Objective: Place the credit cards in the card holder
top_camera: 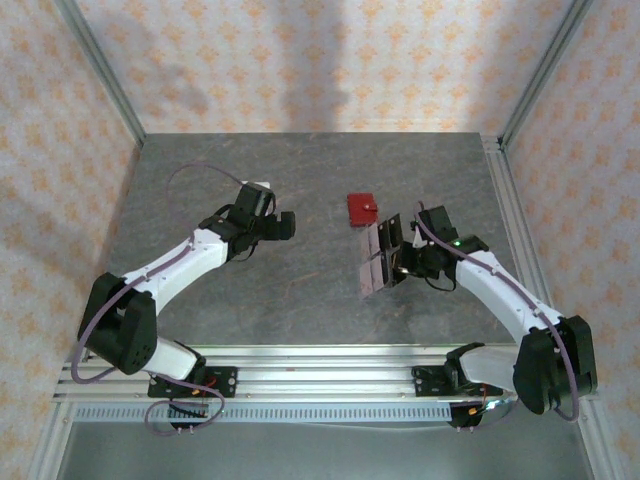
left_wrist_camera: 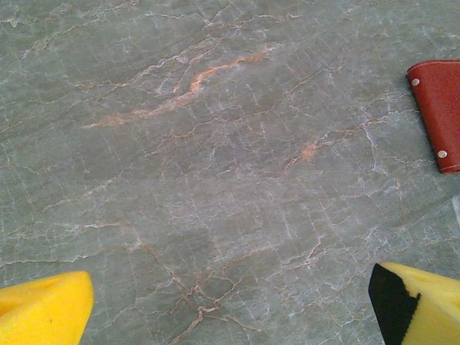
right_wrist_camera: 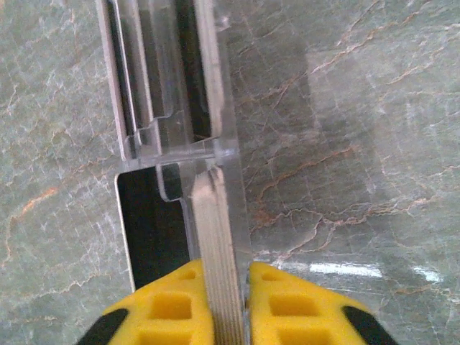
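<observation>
Pinching the credit cards (right_wrist_camera: pixel 213 215) edge-on with the right gripper (right_wrist_camera: pixel 219 280), jaws drawn in tight on the thin stack, at a clear plastic stand (right_wrist_camera: pixel 165 86) just on the near side of the card holder (top_camera: pixel 362 209).

Hold the pinch firm and even, since glossy cards probably fan out or slide if the grip is eased. Lift straight up, clear of the stand's walls, before swinging toward the card holder, to avoid snagging. Carry the stack level and low.

Folded shut, by the look of it, so plan on opening and steadying the card holder first. Use the left gripper (left_wrist_camera: pixel 230 305) for that. Waiting well to the left of the card holder, spread wide, nothing between its fingers. Approach the pocket at a shallow angle, edge first.
</observation>
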Robot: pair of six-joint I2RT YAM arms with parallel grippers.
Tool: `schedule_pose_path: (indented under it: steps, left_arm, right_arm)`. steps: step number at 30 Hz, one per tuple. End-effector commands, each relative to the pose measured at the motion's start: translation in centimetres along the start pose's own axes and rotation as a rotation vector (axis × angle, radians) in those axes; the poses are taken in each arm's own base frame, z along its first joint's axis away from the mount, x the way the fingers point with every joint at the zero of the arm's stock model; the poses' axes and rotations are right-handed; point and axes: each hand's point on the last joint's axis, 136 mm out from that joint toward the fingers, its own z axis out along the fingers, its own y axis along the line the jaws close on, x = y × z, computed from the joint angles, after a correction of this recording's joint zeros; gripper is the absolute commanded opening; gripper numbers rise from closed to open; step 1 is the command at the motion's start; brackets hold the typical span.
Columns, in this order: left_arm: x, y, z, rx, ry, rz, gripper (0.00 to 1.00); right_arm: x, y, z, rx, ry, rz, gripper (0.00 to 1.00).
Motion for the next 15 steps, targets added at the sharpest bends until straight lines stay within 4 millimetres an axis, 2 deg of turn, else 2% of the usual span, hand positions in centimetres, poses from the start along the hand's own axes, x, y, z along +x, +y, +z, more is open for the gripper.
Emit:
schedule_pose_path:
  steps: [1,15]
  left_arm:
    - [-0.4,-0.6,-0.3,0.007,0.001,0.005,1.00]
    - [-0.4,-0.7,-0.4,0.012,0.003,0.011,1.00]
  right_arm:
    - [1.3,-2.4,0.3,0.114,0.035,0.002,0.08]
    - [-2.4,-5.8,-2.2,0.380,-0.081,-0.060,0.06]
